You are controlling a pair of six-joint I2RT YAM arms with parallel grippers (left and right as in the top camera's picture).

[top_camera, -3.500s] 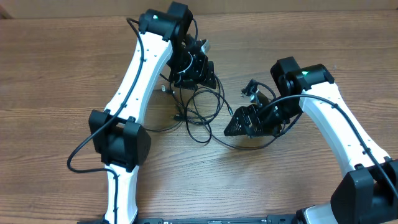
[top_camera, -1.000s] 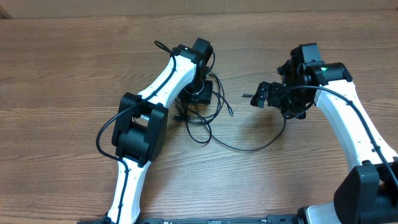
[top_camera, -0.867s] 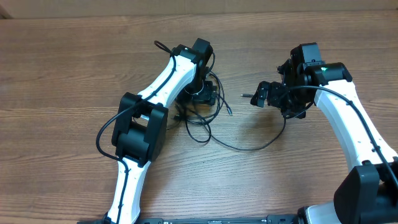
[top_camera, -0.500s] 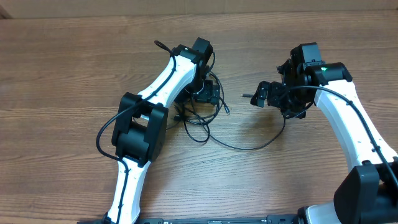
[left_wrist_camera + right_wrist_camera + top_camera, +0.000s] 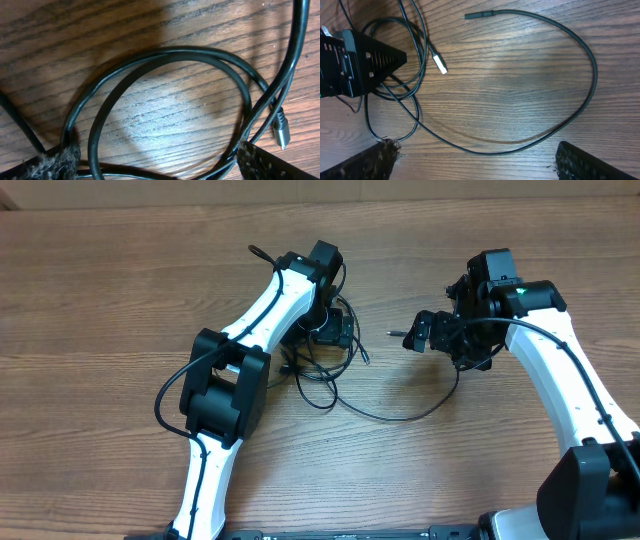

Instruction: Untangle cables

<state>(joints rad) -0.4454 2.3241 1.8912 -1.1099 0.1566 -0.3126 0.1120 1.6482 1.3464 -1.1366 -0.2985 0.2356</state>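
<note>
**Operator:** How far along am I?

**Spotter:** Somewhere short of halfway, I'd judge. Of the thin black rubber-sheathed cables (image 5: 318, 370), one strand (image 5: 590, 75) lies in a wide open arc on the brown wood-grain table (image 5: 120, 290). Its slim black plug end (image 5: 479, 15) is free and touches nothing. The other end of that strand runs back into the cluster on your left side, where several loops cross and overlap. That knot is what remains.

**Operator:** Is either gripper holding anything?

**Spotter:** No. Your left gripper (image 5: 157, 165) hangs low over the cluster with its fingers spread wide. Loops lie on the wood between them, and nothing is pinched. Your right gripper (image 5: 480, 160) sits higher, above the arc, with its jaws just as far apart and empty.

**Operator:** What am I dealing with in that cluster?

**Spotter:** The cords are smooth, round and slightly glossy, and supple enough to keep their curl. In your left wrist view two runs lie side by side around a ring. A thicker run crosses them on the right, next to a small grey metal barrel plug (image 5: 281, 131). A flat silver connector (image 5: 439, 63) lies just beside the left gripper. Your finger pads (image 5: 55, 160) look dark and fuzzy at the tips. The table is matte and finely grained. I can't tell which strand lies on top at each crossing.
</note>
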